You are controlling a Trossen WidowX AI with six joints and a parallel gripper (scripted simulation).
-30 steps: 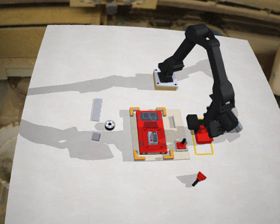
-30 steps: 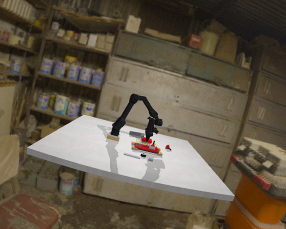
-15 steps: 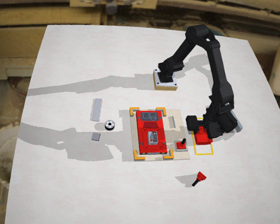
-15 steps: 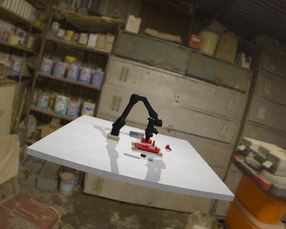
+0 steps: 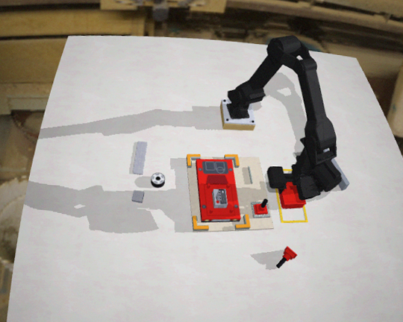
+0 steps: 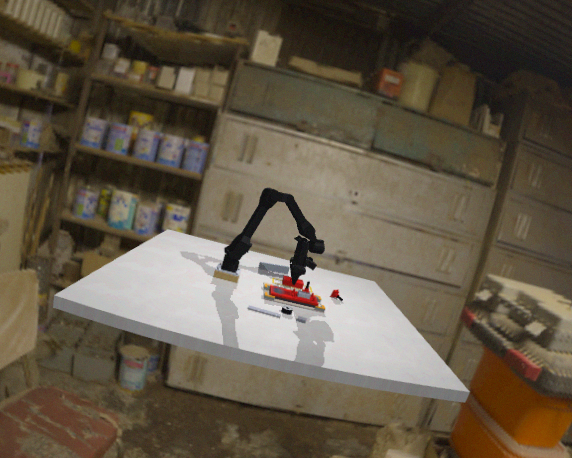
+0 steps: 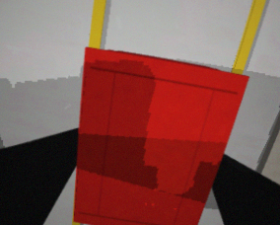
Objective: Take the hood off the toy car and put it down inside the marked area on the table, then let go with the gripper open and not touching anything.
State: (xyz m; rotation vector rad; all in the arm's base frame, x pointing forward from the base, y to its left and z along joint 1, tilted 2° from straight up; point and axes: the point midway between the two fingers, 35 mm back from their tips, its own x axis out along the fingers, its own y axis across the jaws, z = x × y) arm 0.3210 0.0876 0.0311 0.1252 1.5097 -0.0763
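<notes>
Wrist-camera view fills with the flat red rectangular plastic hood (image 7: pixel 155 143), clamped between the black jaws whose two dark sides frame it at lower left and lower right; they grip it across its width. Two yellow lines of the yellow-outlined rectangular marked area (image 7: pixel 247 37) run away behind it on the white counter (image 7: pixel 44 44), which suggests the panel is lined up with the outline so it can go down squarely inside.

From above, the black six-joint arm (image 5: pixel 315 107) reaches out from its base and folds down at the counter's right side, with the gripper (image 5: pixel 290 189) low over the upper end of the marked area (image 5: pixel 293 220). The hood (image 5: pixel 292 197) lies within the outline's upper part, just beside the red toy car body (image 5: pixel 218 190), which sits on its beige board between orange corner brackets with the engine bay uncovered. Whether the hood already rests on the counter or hangs just above it cannot be told.

By my judgement the carry is finished and the release is the step in hand: the jaws must spread and lift away, touching nothing.
</notes>
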